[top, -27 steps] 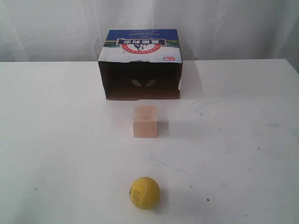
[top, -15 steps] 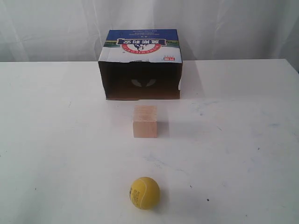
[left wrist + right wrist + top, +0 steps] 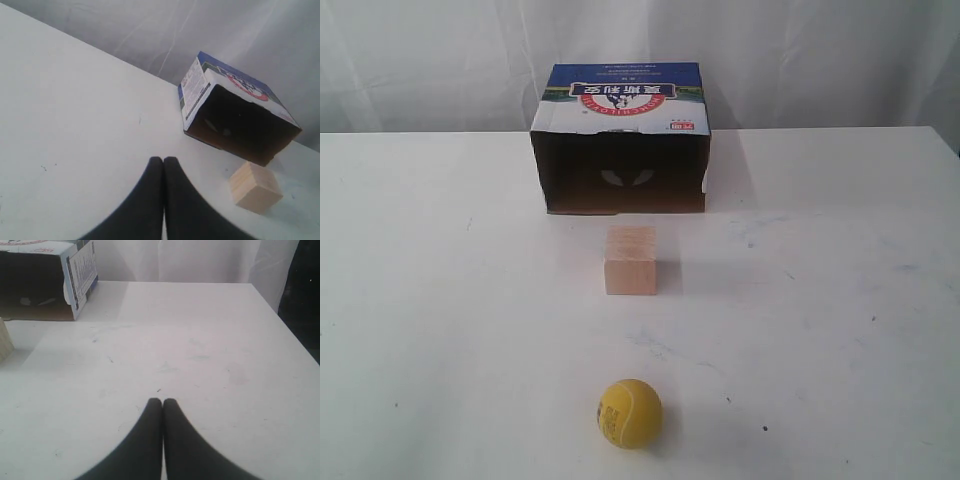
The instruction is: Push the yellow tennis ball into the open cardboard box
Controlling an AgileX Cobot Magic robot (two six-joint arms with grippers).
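The yellow tennis ball [image 3: 630, 413] rests near the table's front edge in the exterior view; neither wrist view shows it. The open cardboard box [image 3: 620, 140] lies at the back centre, its dark opening facing the ball; it also shows as the box [image 3: 235, 120] and the box [image 3: 45, 280]. Neither arm appears in the exterior view. My left gripper [image 3: 163, 160] is shut and empty, above bare table, short of the box. My right gripper [image 3: 162, 401] is also shut with nothing in it, over bare table.
A pale wooden cube [image 3: 630, 260] stands on the white table [image 3: 840, 300] between the ball and the box opening, also seen as the cube [image 3: 255, 187]. A white curtain [image 3: 800, 60] hangs behind. The table's right edge [image 3: 295, 335] drops to dark floor.
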